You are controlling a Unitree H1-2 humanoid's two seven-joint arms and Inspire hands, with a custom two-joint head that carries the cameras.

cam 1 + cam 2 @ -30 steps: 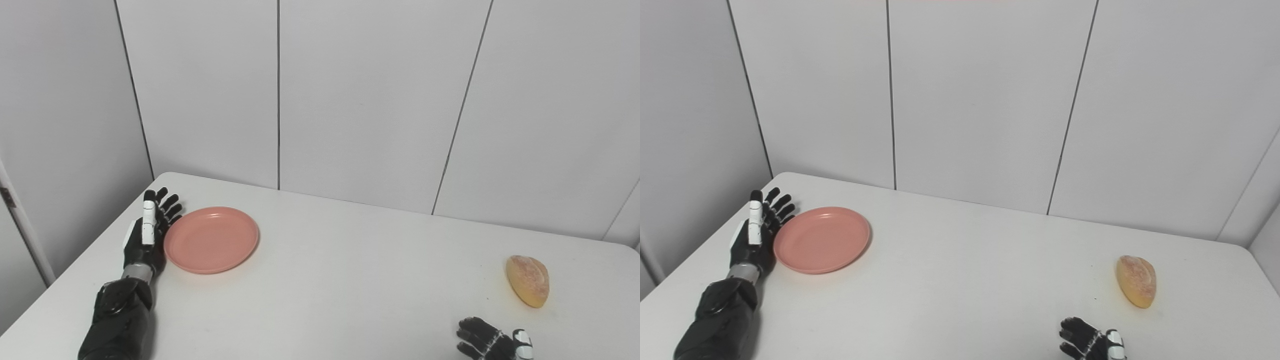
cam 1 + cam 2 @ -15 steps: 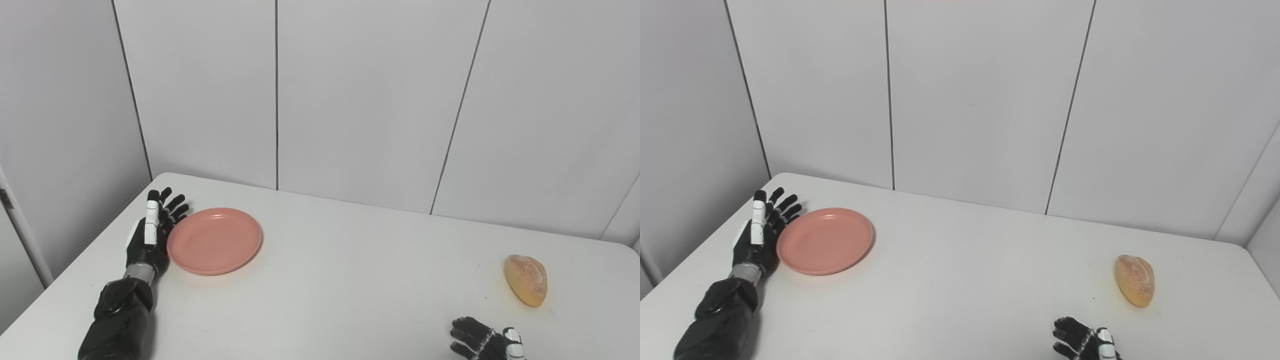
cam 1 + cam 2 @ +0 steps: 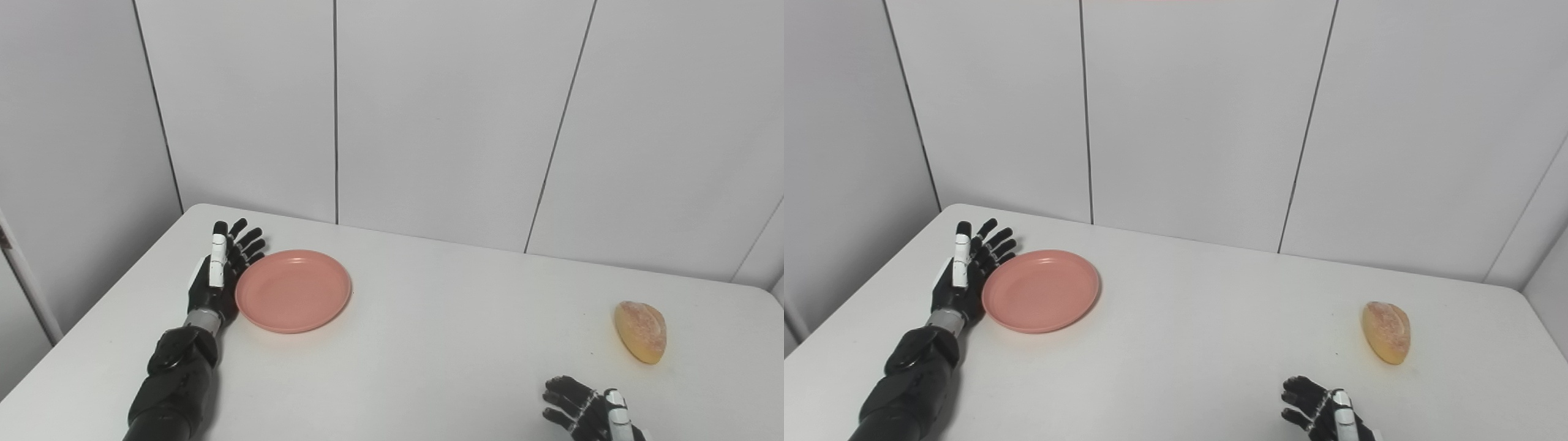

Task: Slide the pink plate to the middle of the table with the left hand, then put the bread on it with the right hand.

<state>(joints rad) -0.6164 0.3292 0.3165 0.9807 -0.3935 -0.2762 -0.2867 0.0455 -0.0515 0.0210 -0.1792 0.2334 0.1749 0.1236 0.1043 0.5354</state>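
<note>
The pink plate (image 3: pixel 293 290) is lying flat on the left part of the white bench (image 3: pixel 429 343), short of its middle and holding nothing. The left hand (image 3: pixel 217 278) is standing on edge against the plate's left rim, palm facing the plate, its fingers (image 3: pixel 245 240) stretching straight and slightly fanned toward the back wall (image 3: pixel 441 116), gripping nothing. The bread (image 3: pixel 640 331) is sitting well apart on the far right of the bench, resting directly on the surface. The right hand (image 3: pixel 1326 413) is showing at the bottom edge, near the bread but not touching it, its fingers (image 3: pixel 1297 392) spreading apart and empty, its lower part cut off by the frame.
</note>
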